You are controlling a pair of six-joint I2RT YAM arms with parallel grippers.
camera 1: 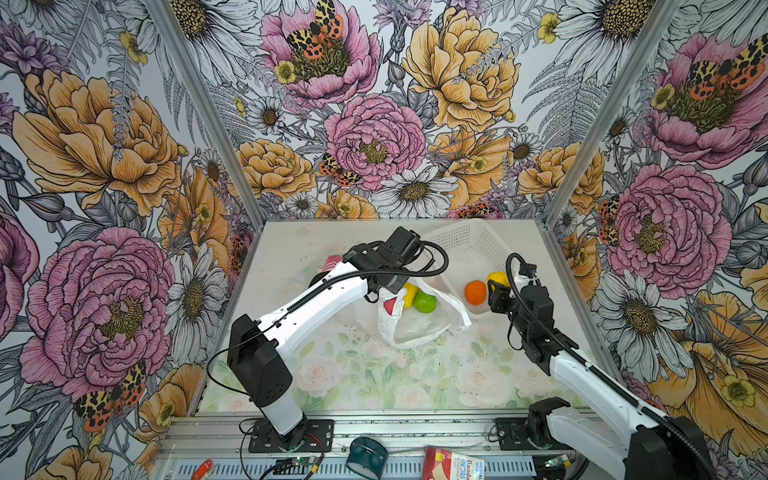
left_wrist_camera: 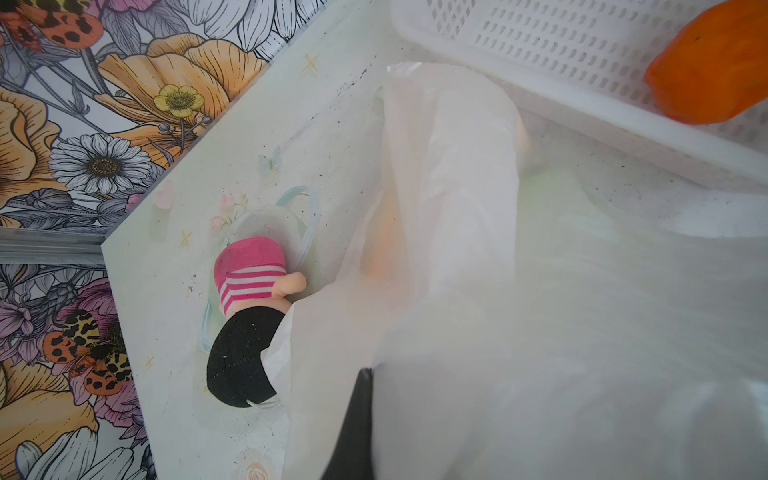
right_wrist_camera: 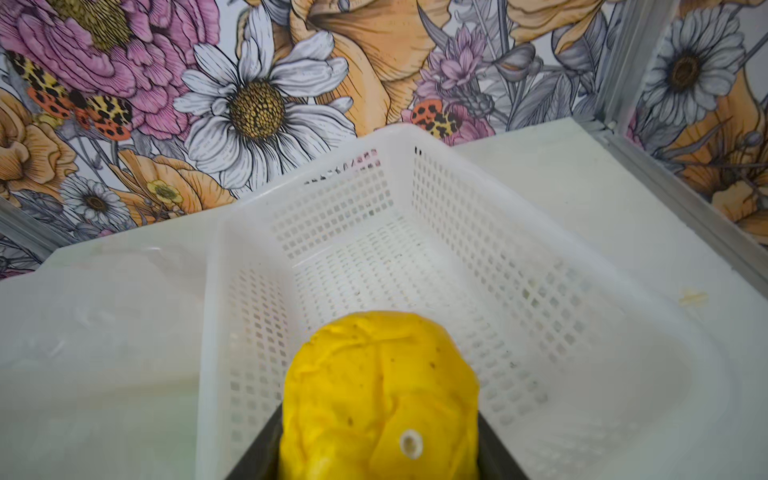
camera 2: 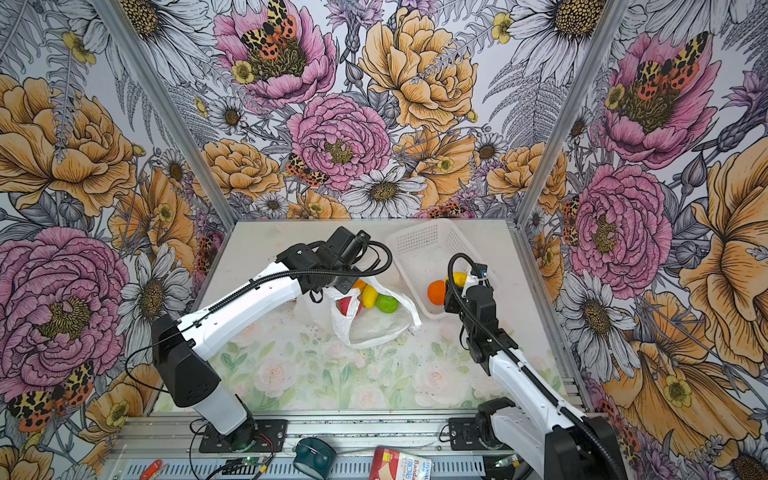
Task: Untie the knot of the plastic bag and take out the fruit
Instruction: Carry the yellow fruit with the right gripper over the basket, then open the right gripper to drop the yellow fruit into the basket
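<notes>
Right gripper (right_wrist_camera: 378, 451): jaws part-open, clamped on a yellow fruit (right_wrist_camera: 380, 390) that is lumpy and creased, with a small pale plug hole. It hangs over the near end of the rigid white perforated basket (right_wrist_camera: 457, 232). A smooth orange fruit (camera 1: 475, 292) lies in the basket just beside the gripper.

Left gripper (camera 1: 390, 286): fully closed, pinching the rim of the plastic bag (camera 1: 415, 328). The thin, crinkly, translucent white film drapes over its dark finger (left_wrist_camera: 353, 419). Just beneath it, in the bag's open mouth, lie a round green fruit (camera 1: 424, 302) and an elongated yellow fruit (camera 1: 409, 294). An orange fruit (camera 1: 390, 306) shows dimly through the film. One loop handle (camera 1: 459, 309) lies loose on the mat. A plush pink-striped toy (left_wrist_camera: 249, 274) lies past the bag's edge.
</notes>
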